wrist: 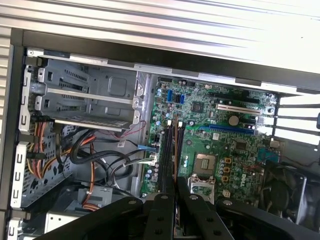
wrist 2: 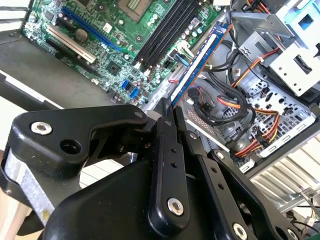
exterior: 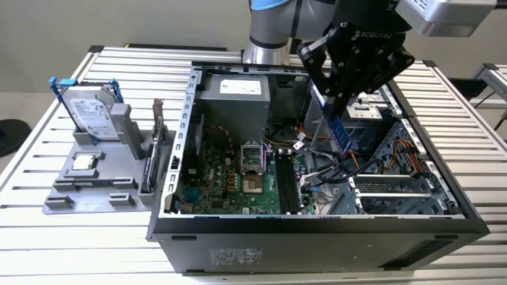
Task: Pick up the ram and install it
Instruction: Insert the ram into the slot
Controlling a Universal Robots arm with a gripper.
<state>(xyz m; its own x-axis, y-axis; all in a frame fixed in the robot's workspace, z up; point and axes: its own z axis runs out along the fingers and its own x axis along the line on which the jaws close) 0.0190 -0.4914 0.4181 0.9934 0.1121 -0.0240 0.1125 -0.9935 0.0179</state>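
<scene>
Right now my gripper [exterior: 333, 110] is clamped on the ram [exterior: 340, 135]. I pinch it near the middle, so the blue stick runs on past my fingertips on both sides and lies roughly level above the open computer case [exterior: 317, 246]. It hangs in the air, touching nothing that I can make out.

The relation that matters is sideways. In the exterior view the long black memory slots [exterior: 285, 184] lie lower and toward that view's left of the ram. The ram hangs over the tangle of cables [exterior: 336, 169], between the slots and the metal drive cage [exterior: 396, 185]. In the second wrist view the ram [wrist 2: 197, 65] runs nearly parallel to the slots [wrist 2: 165, 27] and just beside them, not over them. Its long axis looks roughly lined up with them, and I judge that it is held level enough to meet a slot.

Room is tight on the cage side, where the cables crowd close. Toward the processor socket [exterior: 252, 178] the board is lower and more open. The hard drive [exterior: 91, 116] stands well apart, outside the case.
</scene>
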